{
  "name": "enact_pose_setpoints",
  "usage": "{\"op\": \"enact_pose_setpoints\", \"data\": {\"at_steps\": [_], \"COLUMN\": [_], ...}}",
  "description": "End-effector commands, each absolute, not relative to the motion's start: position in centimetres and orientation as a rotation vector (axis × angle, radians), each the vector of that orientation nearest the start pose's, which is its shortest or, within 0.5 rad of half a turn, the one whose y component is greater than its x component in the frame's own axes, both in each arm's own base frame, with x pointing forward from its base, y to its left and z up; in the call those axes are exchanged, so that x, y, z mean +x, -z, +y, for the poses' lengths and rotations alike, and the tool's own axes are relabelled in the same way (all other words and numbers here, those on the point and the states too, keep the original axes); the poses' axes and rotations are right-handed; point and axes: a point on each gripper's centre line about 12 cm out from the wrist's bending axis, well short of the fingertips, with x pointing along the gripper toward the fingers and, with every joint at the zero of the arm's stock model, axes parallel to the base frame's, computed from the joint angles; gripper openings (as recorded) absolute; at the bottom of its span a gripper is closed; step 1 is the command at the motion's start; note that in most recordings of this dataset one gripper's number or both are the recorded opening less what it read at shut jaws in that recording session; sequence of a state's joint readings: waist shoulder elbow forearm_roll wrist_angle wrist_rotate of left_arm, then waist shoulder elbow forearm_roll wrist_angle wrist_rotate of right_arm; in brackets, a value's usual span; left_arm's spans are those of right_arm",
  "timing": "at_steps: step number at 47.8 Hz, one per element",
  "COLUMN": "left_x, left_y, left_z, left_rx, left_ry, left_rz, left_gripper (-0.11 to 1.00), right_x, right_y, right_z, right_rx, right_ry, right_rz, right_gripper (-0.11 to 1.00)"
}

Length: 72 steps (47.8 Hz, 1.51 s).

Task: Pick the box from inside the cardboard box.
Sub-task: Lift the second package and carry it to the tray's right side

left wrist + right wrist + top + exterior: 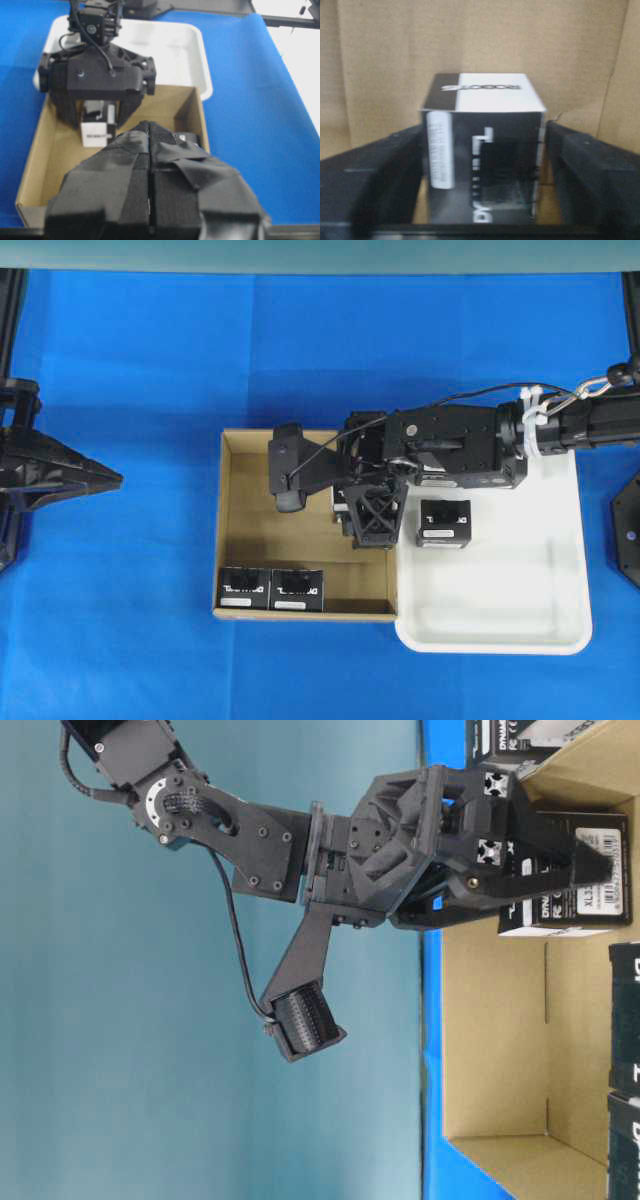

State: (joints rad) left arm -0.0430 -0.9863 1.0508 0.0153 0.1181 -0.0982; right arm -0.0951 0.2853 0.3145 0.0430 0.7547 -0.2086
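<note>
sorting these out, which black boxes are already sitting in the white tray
The two black boxes just right of the carton wall, in the white tray. The others in view sit inside the brown carton.

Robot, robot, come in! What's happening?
Right gripper straddling small black box in brown cardboard carton, jaws not visibly closed. Left gripper shut, parked. Nothing blocking.

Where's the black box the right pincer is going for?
The black box sits between the right pincer's fingers in its wrist view, inside the cardboard box by the wall nearest the white tray.
</note>
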Motion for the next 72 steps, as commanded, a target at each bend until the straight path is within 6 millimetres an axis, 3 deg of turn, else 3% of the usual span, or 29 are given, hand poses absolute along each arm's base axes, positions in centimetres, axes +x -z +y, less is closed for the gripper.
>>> {"op": "enact_pose_setpoints", "data": {"at_steps": [1,3,13,24,33,44,60,72], "left_x": [20.1,20.1,20.1,20.1,20.1,20.1,19.9,19.9], "left_y": [-31.3,-31.3,-31.3,-31.3,-31.3,-31.3,-31.6,-31.9], "left_z": [-0.8,-0.8,-0.8,-0.8,-0.8,-0.8,-0.8,-0.9], "left_rx": [-0.079,-0.079,-0.079,-0.079,-0.081,-0.081,-0.081,-0.082], "left_ry": [0.034,0.034,0.034,0.034,0.034,0.034,0.035,0.040], "left_rz": [0.158,0.158,0.158,0.158,0.158,0.157,0.146,0.140], "left_gripper": [-0.07,-0.07,-0.07,-0.07,-0.07,-0.07,-0.07,-0.07], "right_x": [41.7,41.8,42.0,41.9,39.3,35.0,29.7,27.1], "right_y": [-12.0,-12.3,-14.3,-21.4,-27.7,-32.6,-33.9,-32.2], "right_z": [-3.2,-3.2,-3.2,-3.3,-3.5,-3.3,-3.1,-2.8], "right_rx": [-0.069,-0.071,-0.063,-0.013,0.011,0.043,0.089,0.112], "right_ry": [-0.069,-0.070,-0.061,-0.036,-0.014,0.013,0.049,0.063], "right_rz": [1.329,1.322,1.290,1.246,1.209,1.191,1.218,1.251], "right_gripper": [0.70,0.62,0.61,0.61,0.61,0.61,0.61,0.61]}}
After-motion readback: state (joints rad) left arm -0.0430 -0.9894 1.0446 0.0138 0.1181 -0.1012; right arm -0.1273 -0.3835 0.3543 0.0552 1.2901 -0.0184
